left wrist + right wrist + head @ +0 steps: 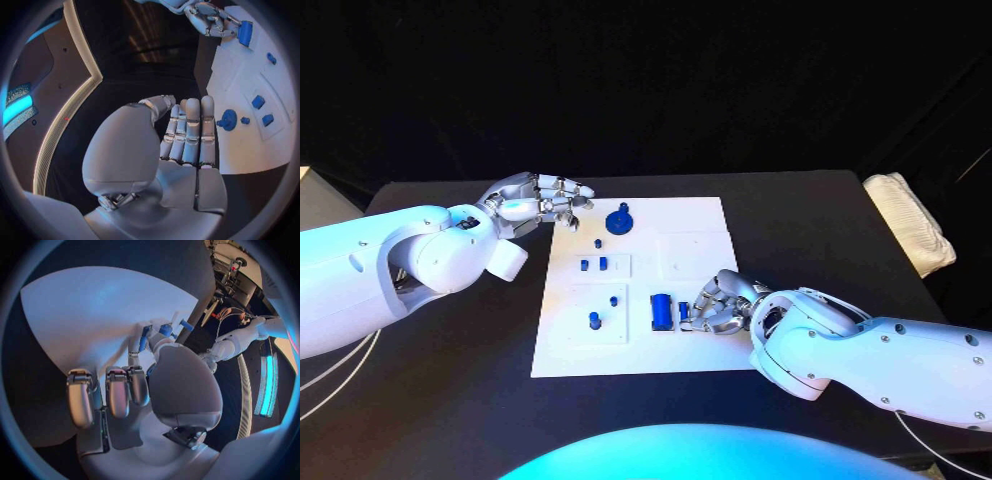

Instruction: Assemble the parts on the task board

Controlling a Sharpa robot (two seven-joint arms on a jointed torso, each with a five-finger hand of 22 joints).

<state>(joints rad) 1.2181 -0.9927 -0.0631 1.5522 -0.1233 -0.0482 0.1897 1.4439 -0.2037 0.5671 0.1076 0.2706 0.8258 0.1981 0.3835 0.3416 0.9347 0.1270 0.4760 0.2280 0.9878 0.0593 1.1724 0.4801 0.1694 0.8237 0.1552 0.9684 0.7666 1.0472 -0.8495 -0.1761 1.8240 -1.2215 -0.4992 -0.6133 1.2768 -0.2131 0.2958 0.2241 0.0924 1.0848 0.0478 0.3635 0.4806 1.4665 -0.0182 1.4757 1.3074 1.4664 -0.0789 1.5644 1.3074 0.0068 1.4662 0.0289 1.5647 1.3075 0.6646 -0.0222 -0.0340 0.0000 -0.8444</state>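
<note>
White task board (pixel 689 350) on a black table (pixel 444 380); blue parts (pixel 661 310) on the board. White arms with silver left hand (pixel 540 200) and right hand (pixel 718 305). A white cloth (pixel 913 232) at the table's edge.

Part (pixel 682 312) beside right robot hand (pixel 718 305) half hidden by fingers.
</note>
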